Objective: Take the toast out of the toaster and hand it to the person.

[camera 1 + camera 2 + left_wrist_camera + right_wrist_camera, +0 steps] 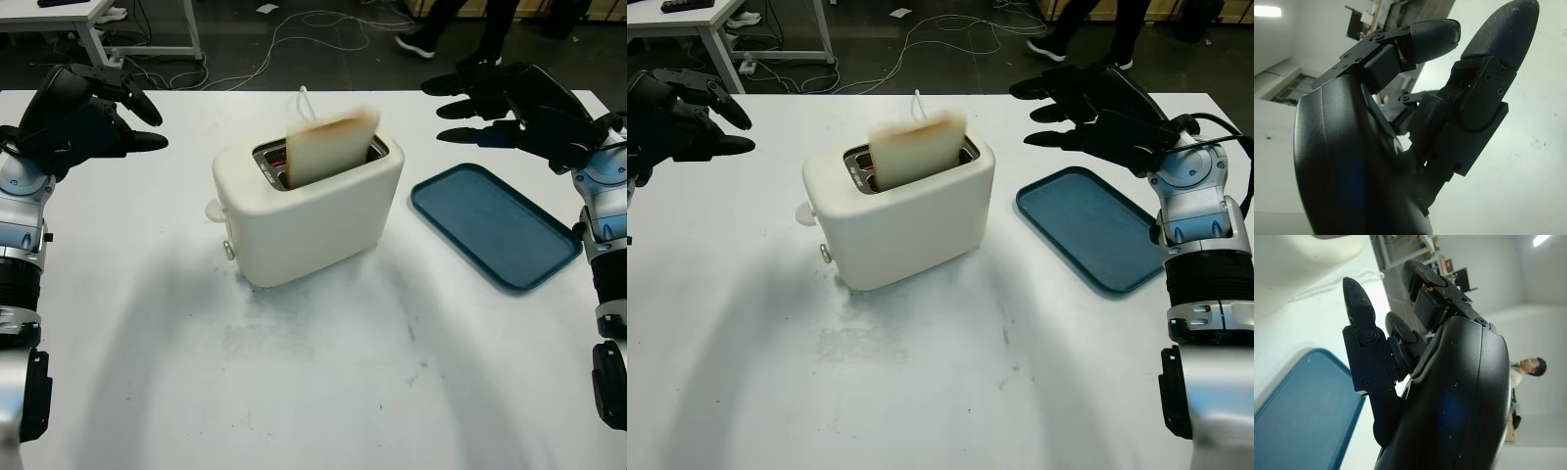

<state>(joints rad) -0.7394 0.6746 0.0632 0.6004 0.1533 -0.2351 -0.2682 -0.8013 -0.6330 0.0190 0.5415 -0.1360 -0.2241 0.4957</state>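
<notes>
The toast (331,145) sticks up out of the slot on top of the toaster (309,203). It is pale with a brown edge and leans a little. The cream toaster sits in the middle of my white bench (313,392).

My left hand (83,113) is up in the air, well to the left of the toaster. Its fingers (1501,34) are nearly closed and hold nothing. My right hand (514,103) is up in the air on the other side, past the far end of a blue tray (495,225). Its fingers (1356,298) are wide and hold nothing.

The blue tray lies flat on the bench, just to the right of the toaster. A person's legs (460,24) stand on the floor beyond the far edge of the bench, near some cables (323,24).
</notes>
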